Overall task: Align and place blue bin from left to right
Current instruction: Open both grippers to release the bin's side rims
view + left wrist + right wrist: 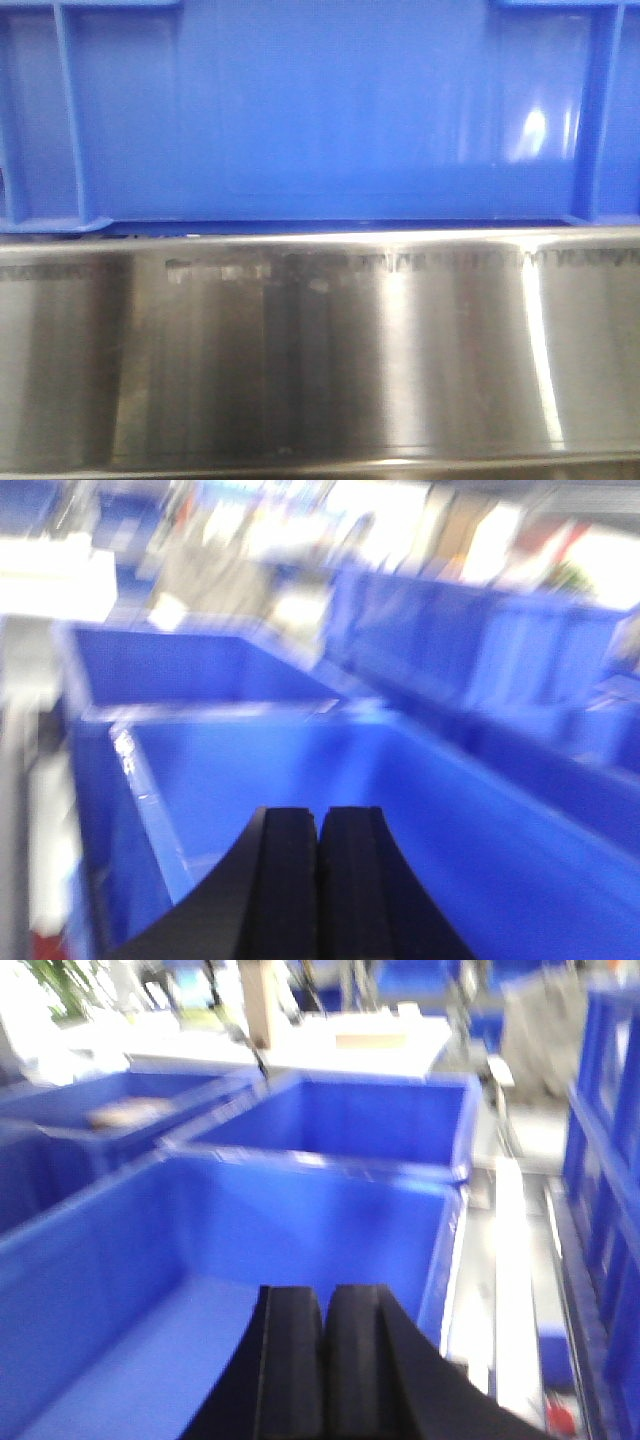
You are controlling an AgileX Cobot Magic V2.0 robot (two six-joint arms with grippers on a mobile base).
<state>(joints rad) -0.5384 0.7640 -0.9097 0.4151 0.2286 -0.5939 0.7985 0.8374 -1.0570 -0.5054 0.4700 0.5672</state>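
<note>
**Bin at the steel edge, both grippers empty**

The blue bin (320,110) fills the front view, its glossy side standing just behind a stainless steel desk edge (320,360). The left gripper (320,880) and right gripper (325,1360) each hang over an open blue bin, fingers pressed together, holding nothing. Both wrist views are blurred, so which bin is which is probably unsafe to call. Open the fingers before approaching the rim, and grip both sides evenly to keep the bin square.

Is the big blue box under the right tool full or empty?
Empty, as far as shown. In the right wrist view the blue bin shows bare walls and floor. The right tool, shut, hides a bit of the floor.
</note>
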